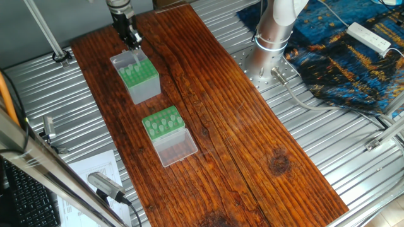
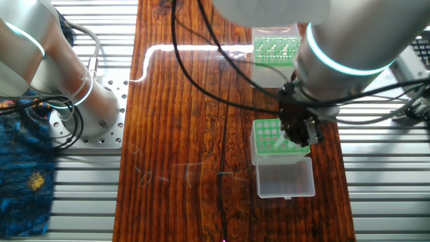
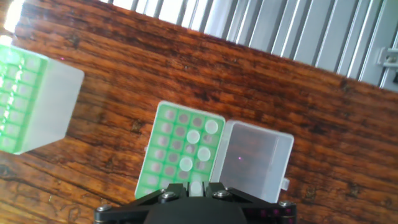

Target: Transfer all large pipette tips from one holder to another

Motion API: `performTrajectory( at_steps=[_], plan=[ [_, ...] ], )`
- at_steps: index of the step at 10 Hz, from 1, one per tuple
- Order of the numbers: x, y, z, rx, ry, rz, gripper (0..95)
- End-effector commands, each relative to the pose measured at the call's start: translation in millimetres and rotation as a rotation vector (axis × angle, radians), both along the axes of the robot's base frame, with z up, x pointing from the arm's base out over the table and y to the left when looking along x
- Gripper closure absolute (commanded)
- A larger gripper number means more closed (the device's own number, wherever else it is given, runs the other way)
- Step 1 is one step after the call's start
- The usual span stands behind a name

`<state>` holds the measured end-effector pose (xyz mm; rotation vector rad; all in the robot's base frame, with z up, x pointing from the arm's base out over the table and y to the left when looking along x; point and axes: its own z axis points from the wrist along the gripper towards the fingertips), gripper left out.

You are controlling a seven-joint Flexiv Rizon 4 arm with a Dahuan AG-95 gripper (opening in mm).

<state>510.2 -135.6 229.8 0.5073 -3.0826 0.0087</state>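
Counter: a long board of dark red-brown wood (image 1: 240, 126) is laid over a ribbed metal surface; both boxes are stood on it, near one long edge.
Tall box: a box with grey translucent sides and a green top plate of holes (image 1: 142, 85) is seen upright, well apart from the second box. Some pale tips are left in its holes.
Second box: a like tall box with translucent sides and a green top (image 3: 165, 155) is set on the wood with its grid of holes facing up.
Lid: a clear lid (image 3: 258, 158) is folded fully open and held out above the counter, joined to the second box's upper rim on the side turned away from the tall box.
Tips: four pale tips (image 3: 193, 137) are seen standing in the second box, all in the half of the grid nearer the lid; the remaining holes in view are open.
Pincer: the pincer (image 2: 302, 138) is held in the air above the second box, over its lid-side part, as shown by the other fixed view and the hand view. In the hand view the fingers are seen close together with a pale round end in the narrow gap. A tip is gripped there.
Arm: the silver base (image 1: 271, 38) is bolted to the metal surface beside the board.
Surroundings: a blue patterned cloth (image 1: 341, 57) with a white power strip (image 1: 369, 36) on it is seen beyond the base.
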Motion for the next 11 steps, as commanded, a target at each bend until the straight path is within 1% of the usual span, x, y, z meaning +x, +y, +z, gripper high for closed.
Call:
performTrajectory(
  at_steps=[1, 5, 6, 8, 10, 11],
  plan=[
    [-1.2, 5.4, 12.5, 0.001, -0.002, 0.019, 95.0],
    [-6.8, 20.5, 39.9, -0.006, -0.001, 0.039, 95.0],
    [-7.7, 22.5, 43.0, -0.009, -0.001, 0.044, 95.0],
    [-13.4, 32.4, 56.7, -0.016, -0.004, 0.053, 95.0],
    [-18.1, 40.3, 66.4, -0.021, -0.005, 0.060, 95.0],
    [-21.2, 47.9, 74.9, -0.019, -0.016, 0.064, 95.0]
  ],
)
